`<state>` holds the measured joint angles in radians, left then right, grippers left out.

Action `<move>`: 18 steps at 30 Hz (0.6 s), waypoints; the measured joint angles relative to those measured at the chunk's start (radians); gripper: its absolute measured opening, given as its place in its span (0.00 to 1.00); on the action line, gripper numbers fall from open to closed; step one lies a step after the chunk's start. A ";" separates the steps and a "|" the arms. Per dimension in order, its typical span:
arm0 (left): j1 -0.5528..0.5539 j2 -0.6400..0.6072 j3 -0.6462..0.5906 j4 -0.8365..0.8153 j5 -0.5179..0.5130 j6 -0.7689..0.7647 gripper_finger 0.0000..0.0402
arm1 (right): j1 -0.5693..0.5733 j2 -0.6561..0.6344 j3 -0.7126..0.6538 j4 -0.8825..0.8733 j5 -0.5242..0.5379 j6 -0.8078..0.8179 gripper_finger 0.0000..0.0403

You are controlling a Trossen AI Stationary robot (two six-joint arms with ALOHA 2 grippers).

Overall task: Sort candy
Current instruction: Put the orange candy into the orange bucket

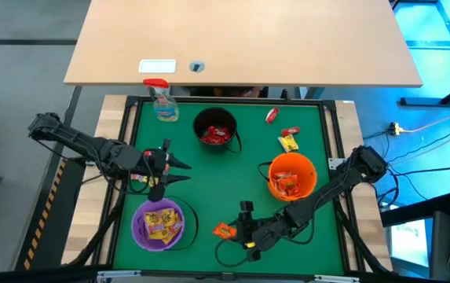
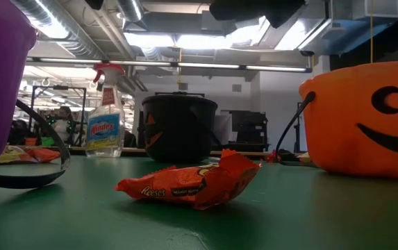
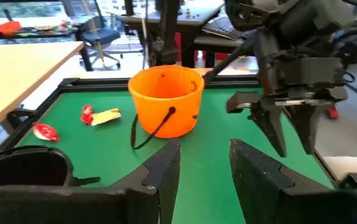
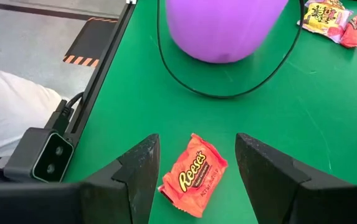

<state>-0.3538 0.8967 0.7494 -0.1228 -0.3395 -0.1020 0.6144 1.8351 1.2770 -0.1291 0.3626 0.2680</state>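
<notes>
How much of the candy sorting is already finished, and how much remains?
Done: wrapped candies lie inside the black bucket, orange bucket and purple bucket. In hand: the right tool hangs open over an orange packet. Left: red and yellow sweets by the far edge, a few under the left tool.

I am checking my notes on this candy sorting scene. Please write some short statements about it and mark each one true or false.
1. The right end effector is open above an orange Reese's packet. True.
2. The Reese's packet lies inside the purple bucket. False: it lies on the green mat beside that bucket.
3. The orange bucket is empty. False: it holds candy.
4. A spray bottle stands near the mat's far left corner. True.
5. The left end effector grips a yellow packet. False: it is open and holds nothing.
</notes>
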 joint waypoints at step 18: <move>-0.003 0.000 0.000 0.000 -0.008 -0.045 0.32 | 0.000 0.000 0.000 0.000 -0.008 -0.034 0.51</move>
<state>-0.3573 0.8967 0.7494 -0.1229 -0.3472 -0.1474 0.6147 1.8347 1.2770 -0.1291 0.3550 0.2337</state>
